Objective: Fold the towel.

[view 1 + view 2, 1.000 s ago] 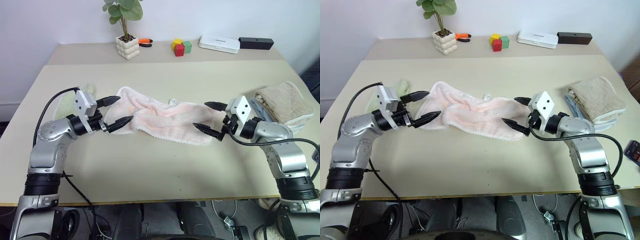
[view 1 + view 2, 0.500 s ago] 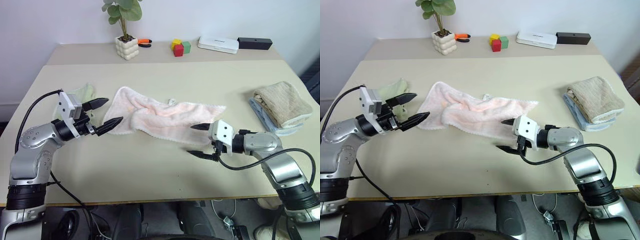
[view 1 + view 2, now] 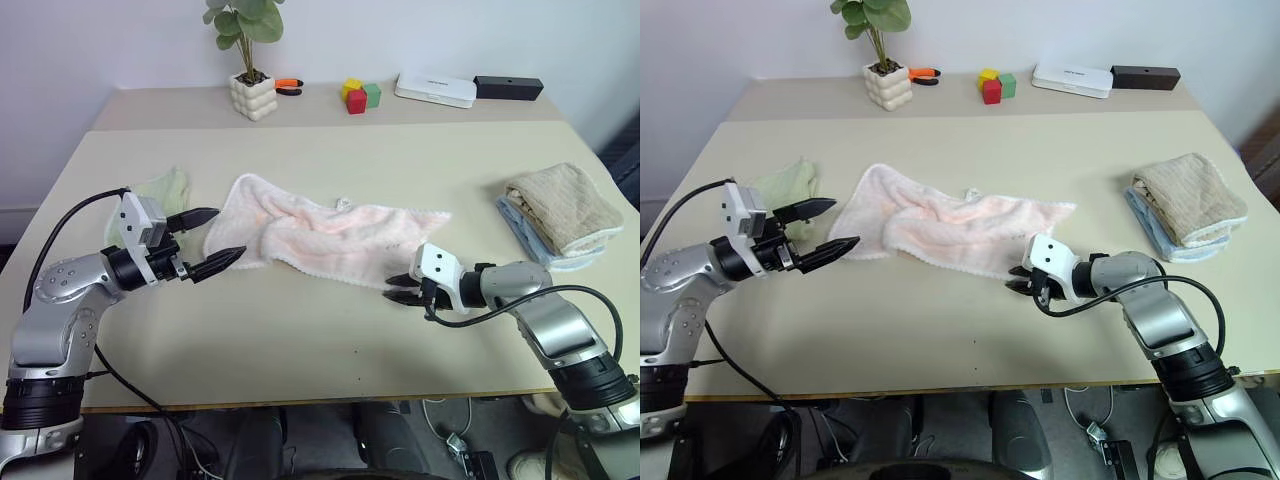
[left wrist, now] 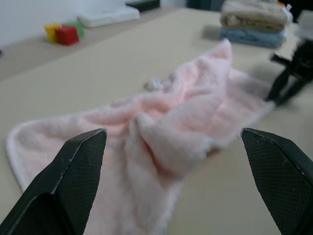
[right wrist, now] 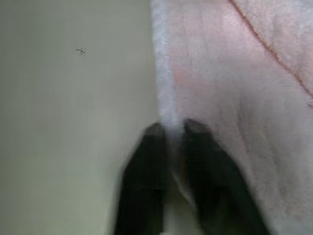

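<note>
We see the pink towel crumpled on the tabletop, its near white edge pinched in our right claw, arm low; left claw gapes wide just beside its far end.

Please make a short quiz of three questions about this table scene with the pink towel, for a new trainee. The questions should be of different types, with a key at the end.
1. True or false: the right gripper is shut on the near edge of the pink towel.
2. Which best describes the left gripper? A. shut on the towel; B. open, beside the towel's end without holding it; C. holding the potted plant.
3. Fill in: the beige towel rests on a folded ___ cloth at the table's right side.

Key: 1 true; 2 B; 3 blue.
</note>
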`<action>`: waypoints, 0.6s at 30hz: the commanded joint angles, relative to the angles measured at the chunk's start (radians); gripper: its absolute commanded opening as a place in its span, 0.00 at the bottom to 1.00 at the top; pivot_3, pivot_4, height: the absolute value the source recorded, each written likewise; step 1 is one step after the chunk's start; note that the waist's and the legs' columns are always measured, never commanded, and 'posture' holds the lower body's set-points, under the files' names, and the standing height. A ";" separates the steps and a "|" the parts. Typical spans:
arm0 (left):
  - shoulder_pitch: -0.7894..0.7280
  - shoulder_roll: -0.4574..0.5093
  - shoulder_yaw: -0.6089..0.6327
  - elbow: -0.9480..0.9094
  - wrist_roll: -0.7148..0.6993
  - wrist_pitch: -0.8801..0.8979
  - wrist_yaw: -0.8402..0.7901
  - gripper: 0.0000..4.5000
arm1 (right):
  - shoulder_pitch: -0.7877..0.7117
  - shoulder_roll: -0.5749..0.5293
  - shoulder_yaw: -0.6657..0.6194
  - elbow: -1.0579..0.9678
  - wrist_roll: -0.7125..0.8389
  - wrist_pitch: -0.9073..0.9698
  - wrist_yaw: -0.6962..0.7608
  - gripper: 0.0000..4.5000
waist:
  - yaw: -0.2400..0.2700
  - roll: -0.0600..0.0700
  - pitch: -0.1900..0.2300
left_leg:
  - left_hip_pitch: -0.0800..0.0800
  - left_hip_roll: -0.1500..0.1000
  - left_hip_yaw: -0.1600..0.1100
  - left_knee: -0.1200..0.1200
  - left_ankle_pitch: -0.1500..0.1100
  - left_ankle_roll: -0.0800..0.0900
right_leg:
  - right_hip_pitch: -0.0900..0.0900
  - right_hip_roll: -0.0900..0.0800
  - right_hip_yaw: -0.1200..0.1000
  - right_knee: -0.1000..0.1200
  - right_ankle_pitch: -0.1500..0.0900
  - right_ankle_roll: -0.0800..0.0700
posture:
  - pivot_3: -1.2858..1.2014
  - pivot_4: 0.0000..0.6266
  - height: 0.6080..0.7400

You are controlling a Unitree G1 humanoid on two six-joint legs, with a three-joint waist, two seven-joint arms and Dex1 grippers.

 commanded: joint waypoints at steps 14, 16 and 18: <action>-0.039 -0.012 -0.073 0.173 0.208 -0.292 -0.013 1.00 | 0.066 -0.287 -0.034 0.070 -0.096 -0.045 0.052 0.01 | 0.032 -0.002 -0.001 | 0.000 0.000 0.000 0.000 0.000 0.000 | 0.004 -0.001 -0.001 -0.007 -0.001 -0.002 | 0.52 0.24 1.00; -0.063 -0.032 -0.104 0.230 0.249 -0.340 -0.005 1.00 | 0.055 -0.289 -0.023 0.113 -0.139 -0.068 0.021 0.01 | 0.031 -0.002 -0.001 | 0.000 0.000 0.001 0.000 0.000 0.000 | 0.006 -0.001 -0.001 -0.009 -0.001 -0.002 | 0.52 0.24 1.00; -0.080 -0.050 -0.139 0.283 0.287 -0.389 -0.008 1.00 | 0.049 -0.281 -0.024 0.123 -0.146 -0.066 0.011 0.01 | 0.030 -0.003 -0.002 | 0.001 0.000 0.001 0.000 0.000 0.000 | 0.006 -0.001 -0.001 -0.010 -0.001 -0.002 | 0.52 0.24 1.00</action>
